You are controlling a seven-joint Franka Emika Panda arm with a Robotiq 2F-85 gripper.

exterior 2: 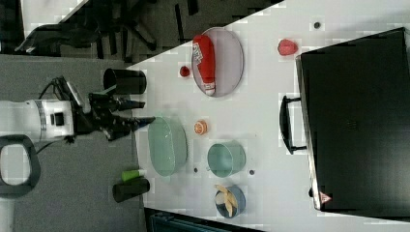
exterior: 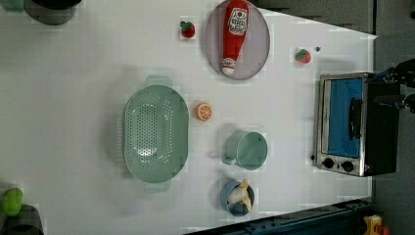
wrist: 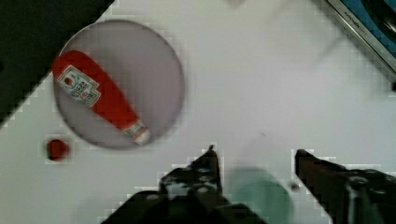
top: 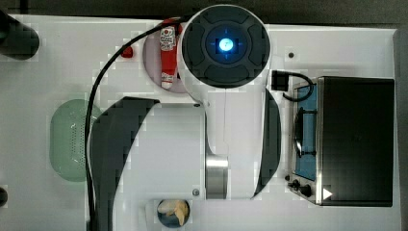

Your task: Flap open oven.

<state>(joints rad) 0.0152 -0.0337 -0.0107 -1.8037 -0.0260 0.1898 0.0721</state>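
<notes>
White table (exterior: 88, 73) carries everything; the oven (exterior: 355, 125) sits at the left view's right edge, door shut. The end effector (wrist: 254, 156) hangs high above the table, fingers spread and empty. Judging from this, it should descend to the bar handle (exterior: 356, 119), hook it squarely and pull along the door's arc.

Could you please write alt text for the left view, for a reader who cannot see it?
A closed toaster oven with a blue-tinted door sits at the left view's right on a white table. Also there: a green colander, a ketchup bottle on a plate, and a green cup.
</notes>
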